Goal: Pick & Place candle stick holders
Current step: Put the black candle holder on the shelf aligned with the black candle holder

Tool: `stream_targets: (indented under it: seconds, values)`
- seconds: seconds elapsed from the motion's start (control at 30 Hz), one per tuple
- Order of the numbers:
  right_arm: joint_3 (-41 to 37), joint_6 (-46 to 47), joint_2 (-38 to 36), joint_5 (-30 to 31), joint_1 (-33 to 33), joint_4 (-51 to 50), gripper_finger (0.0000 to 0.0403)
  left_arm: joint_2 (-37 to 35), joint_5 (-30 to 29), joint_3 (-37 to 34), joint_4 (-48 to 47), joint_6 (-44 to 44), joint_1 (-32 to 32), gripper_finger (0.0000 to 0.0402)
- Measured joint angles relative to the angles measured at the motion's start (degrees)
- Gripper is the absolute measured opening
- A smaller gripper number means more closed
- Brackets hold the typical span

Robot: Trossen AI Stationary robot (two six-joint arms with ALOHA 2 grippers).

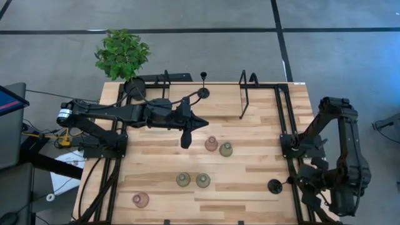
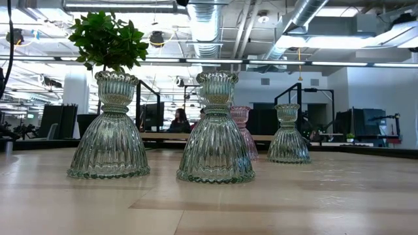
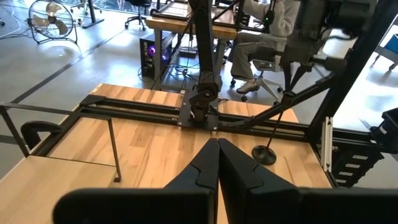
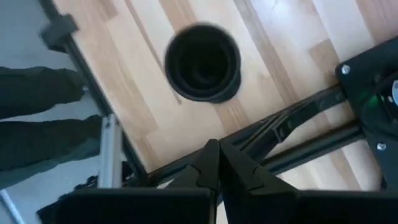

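Fingers pressed together and empty, the left gripper [image 1: 186,142] hovers at frame centre — the pink glass holder [image 1: 211,144] and olive-green holder [image 1: 225,149] stand upright just to its right, nearer it than the right gripper [image 1: 310,187], likewise closed, lower right.
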Motion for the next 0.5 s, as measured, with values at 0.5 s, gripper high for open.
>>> stream_targets:
  seconds: [0.5]
  values:
    - [6.0,-6.2,-3.8,1.0,-7.0,-4.5,0.0,0.0,0.0,0.0,0.0,0.0,0.0,0.0005]
